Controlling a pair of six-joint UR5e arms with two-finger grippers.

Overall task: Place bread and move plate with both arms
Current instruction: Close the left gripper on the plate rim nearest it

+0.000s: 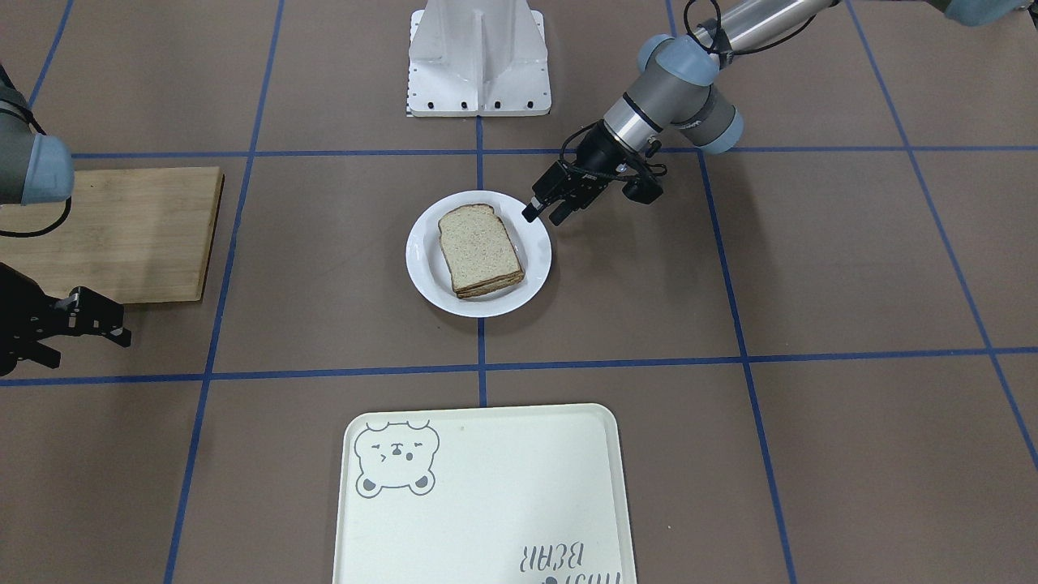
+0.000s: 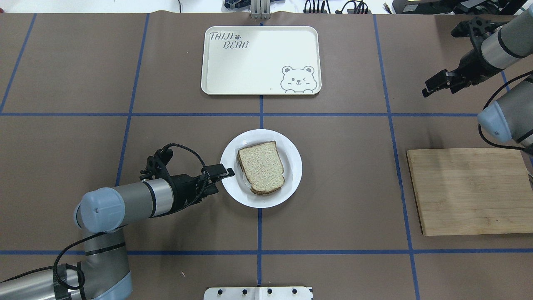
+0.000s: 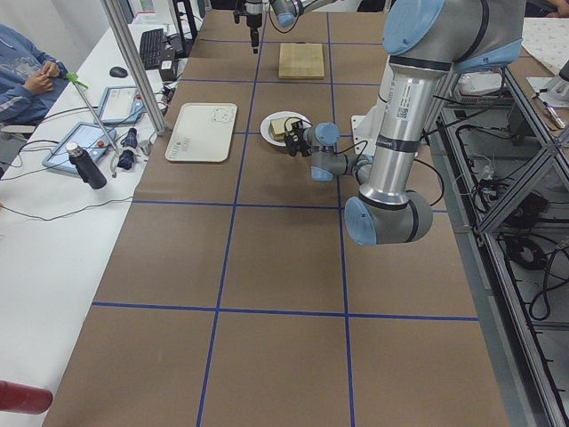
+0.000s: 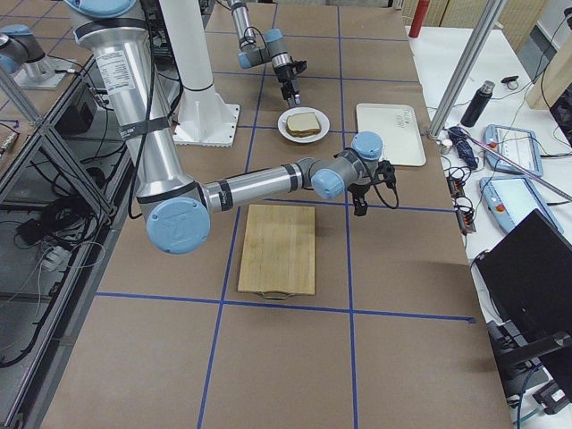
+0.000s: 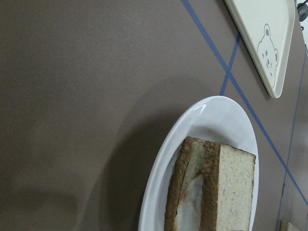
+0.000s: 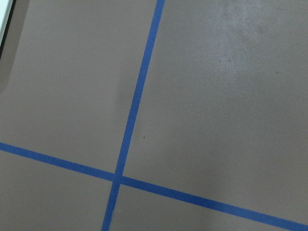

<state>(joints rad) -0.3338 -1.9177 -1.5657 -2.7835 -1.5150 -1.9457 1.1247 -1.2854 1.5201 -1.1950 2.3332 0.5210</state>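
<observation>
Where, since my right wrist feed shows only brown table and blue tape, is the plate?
Observer: The plate sits at the table's centre, between the robot's base and the bear tray.
Operator: Is the bread on it yet?
Observer: Yes, the bread lies on the plate, stacked on a second slice.
Operator: Which arm is nearer the plate?
Observer: The left gripper, open, is at the plate's rim on the robot's left side.
</observation>
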